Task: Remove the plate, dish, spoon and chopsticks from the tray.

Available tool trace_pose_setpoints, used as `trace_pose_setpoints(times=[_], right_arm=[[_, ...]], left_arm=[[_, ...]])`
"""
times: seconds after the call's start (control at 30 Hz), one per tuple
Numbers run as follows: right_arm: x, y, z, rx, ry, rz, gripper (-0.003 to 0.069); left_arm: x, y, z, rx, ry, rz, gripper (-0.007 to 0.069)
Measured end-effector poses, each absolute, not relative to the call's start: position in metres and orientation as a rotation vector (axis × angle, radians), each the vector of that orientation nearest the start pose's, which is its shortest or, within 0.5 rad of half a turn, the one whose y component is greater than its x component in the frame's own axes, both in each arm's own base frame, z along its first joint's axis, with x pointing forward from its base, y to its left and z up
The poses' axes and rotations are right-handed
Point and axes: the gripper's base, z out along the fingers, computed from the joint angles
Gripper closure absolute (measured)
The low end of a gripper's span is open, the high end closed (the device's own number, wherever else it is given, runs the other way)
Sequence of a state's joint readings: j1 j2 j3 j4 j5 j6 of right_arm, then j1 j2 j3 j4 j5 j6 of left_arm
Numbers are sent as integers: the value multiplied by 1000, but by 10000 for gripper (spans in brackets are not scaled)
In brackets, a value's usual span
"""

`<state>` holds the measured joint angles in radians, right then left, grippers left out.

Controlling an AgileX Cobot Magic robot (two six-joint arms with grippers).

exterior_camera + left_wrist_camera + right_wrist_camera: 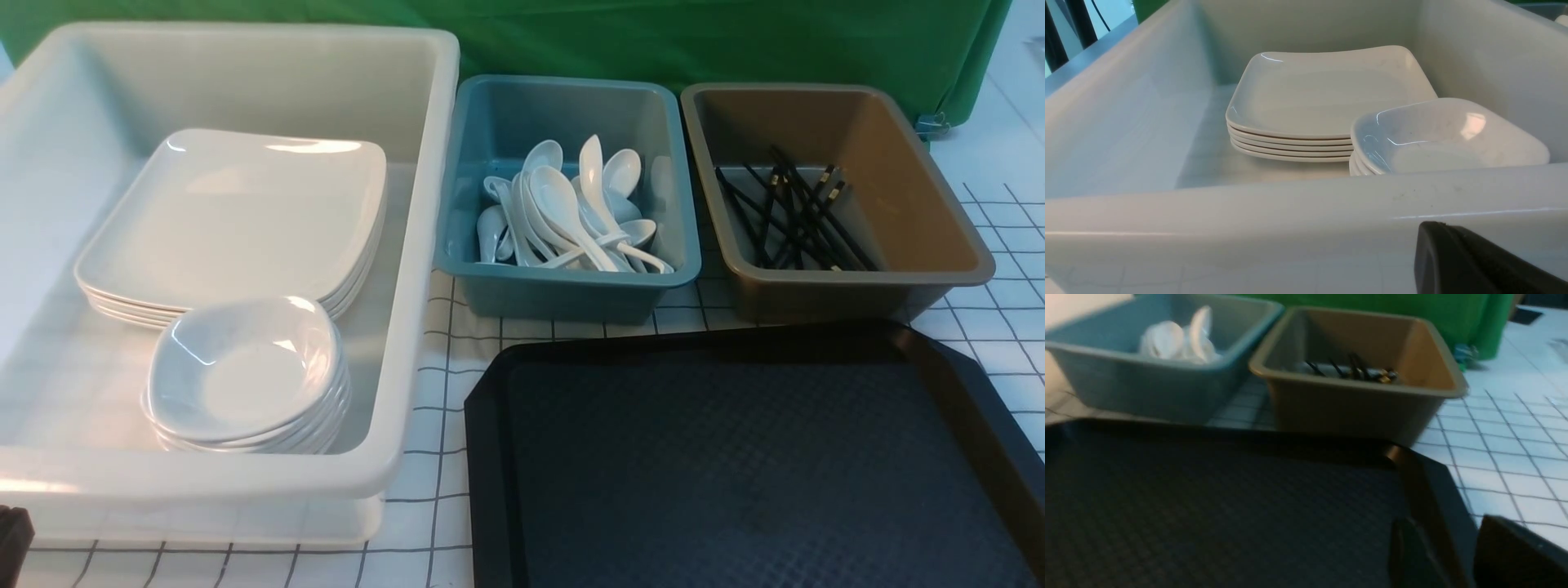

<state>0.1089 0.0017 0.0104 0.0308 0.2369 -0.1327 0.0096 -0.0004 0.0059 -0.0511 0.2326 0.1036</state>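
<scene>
On the left of the front view stands a large white tub (412, 245) on the worktop (441, 457), which has a grid cloth. Inside it a stack of plates (237, 216) lies at the far side, and a stack of small dishes (245, 371) sits in front of it, touching its near edge. The left wrist view looks over the tub's near wall and shows the plates from the side, so their separate rims can be counted as about five; the front view does not show this so clearly. Only a dark piece of the left hand (1457, 261) is seen at the corner of that view, and it is clenched on nothing.

In the middle is a teal tub (563, 282) full of white spoons (571, 212). To its right a brown tub (922, 204) holds the black chopsticks (796, 216); the right wrist view, which is blurred, shows only their tips over the rim.

In front of these two tubs lies the black tray (751, 465), its patterned floor bare in both views. The right hand (1494, 555) appears as dark shapes at the tray's near right corner; it is partly open.
</scene>
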Motion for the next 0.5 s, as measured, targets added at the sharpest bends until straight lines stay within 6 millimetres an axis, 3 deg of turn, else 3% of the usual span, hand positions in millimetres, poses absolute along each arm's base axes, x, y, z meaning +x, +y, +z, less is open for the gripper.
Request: trace_pose_setpoints(times=[0.5], right_arm=[[56,2,187,-110,1740,-53,411]], left_arm=[[56,-1,190,47,1721,37,620]])
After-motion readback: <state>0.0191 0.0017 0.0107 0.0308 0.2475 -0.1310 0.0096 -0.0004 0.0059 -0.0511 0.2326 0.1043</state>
